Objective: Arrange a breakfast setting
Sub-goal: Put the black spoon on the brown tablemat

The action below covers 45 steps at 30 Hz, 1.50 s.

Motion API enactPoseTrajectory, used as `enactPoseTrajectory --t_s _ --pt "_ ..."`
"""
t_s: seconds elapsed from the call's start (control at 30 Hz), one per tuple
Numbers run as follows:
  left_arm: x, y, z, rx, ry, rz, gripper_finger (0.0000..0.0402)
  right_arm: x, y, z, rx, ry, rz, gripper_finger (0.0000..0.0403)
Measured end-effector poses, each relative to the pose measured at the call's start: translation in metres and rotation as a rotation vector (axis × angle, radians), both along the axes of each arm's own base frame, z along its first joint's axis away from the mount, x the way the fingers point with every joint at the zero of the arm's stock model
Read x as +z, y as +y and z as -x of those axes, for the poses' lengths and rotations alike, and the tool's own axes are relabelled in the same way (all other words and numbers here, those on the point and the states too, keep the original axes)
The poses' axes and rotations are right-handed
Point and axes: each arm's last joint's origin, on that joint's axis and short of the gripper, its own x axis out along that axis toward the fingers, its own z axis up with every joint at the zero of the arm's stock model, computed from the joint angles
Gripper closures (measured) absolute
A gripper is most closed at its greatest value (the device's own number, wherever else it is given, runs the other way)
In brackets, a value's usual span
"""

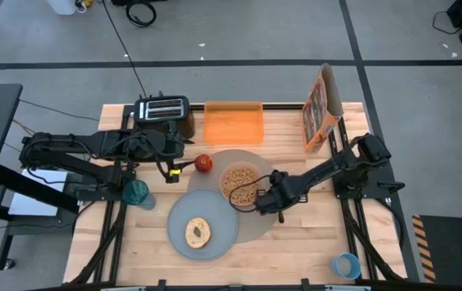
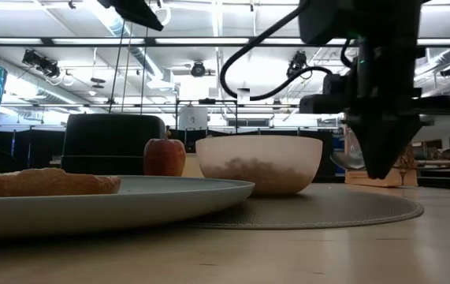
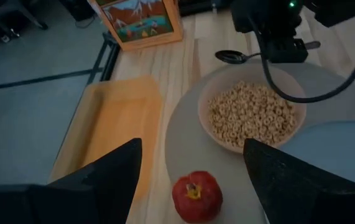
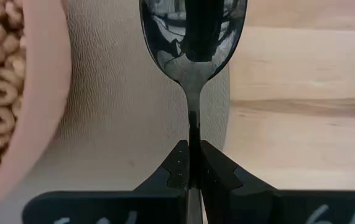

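Bench: pale wooden bench (image 1: 311, 242) in an open hall with ceiling lights; grey floor around it.
Right gripper: right gripper (image 4: 191, 163), fingers closed tight on the thin handle of the metal spoon (image 4: 193, 37); it stands over the right edge of the mat, just beside the bowl.
Spoon: bowl end points forward past the fingertips, above the mat's edge where mat meets bare wood; whether it touches the mat cannot be told.
Left gripper: left gripper (image 3: 193, 171), fingers spread wide, holding nothing; it hovers near the bench's rear left, the red apple (image 3: 196, 196) lying between and just ahead of the fingertips.
Mat: large round taupe mat (image 1: 256, 220) at the bench's middle.
Bowl: pale pink bowl (image 1: 239, 183) of ring cereal on the mat's rear half.
Plate: grey round plate (image 1: 214, 236) overlapping the mat's front left edge, with the bagel (image 1: 197, 234) on it.
Cup: small blue cup (image 1: 346, 265) at the bench's front right corner.
Others: black toaster (image 1: 163, 110) and orange tray (image 1: 233, 123) along the rear edge; cereal box (image 1: 320, 107) at the rear right; teal glass (image 1: 137, 194) at the left edge.
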Motion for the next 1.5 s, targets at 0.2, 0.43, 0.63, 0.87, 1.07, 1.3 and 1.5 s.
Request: enactPoseTrajectory --t_s 0.2,0.43,0.63,0.87,1.07,1.3,1.5 --pt "-0.002 0.0 0.001 0.02 0.016 0.03 0.0114 -0.001 -0.014 -0.008 -0.033 -0.012 -0.055 0.0373" --pt "-0.006 0.0 0.004 0.041 0.054 0.055 0.0114 -0.002 -0.02 -0.01 -0.067 -0.02 -0.073 0.0375" --pt "-0.004 0.0 0.005 0.042 0.041 0.06 0.0114 -0.002 -0.026 -0.013 -0.064 -0.022 -0.097 0.0374" --pt "-0.004 0.0 0.005 0.05 0.036 0.071 0.0114 -0.006 -0.039 -0.016 -0.048 -0.031 -0.155 0.0374" --pt "-0.004 0.0 0.005 0.053 0.034 0.076 0.0114 -0.015 -0.047 -0.012 -0.055 -0.009 -0.24 0.0373" --pt "-0.004 0.0 0.004 0.056 0.033 0.08 0.0114 -0.017 -0.048 -0.011 -0.055 -0.015 -0.231 0.0364" --pt "-0.004 0.0 0.004 0.064 0.023 0.092 0.0114 -0.018 -0.049 -0.011 -0.055 -0.018 -0.205 0.0342"
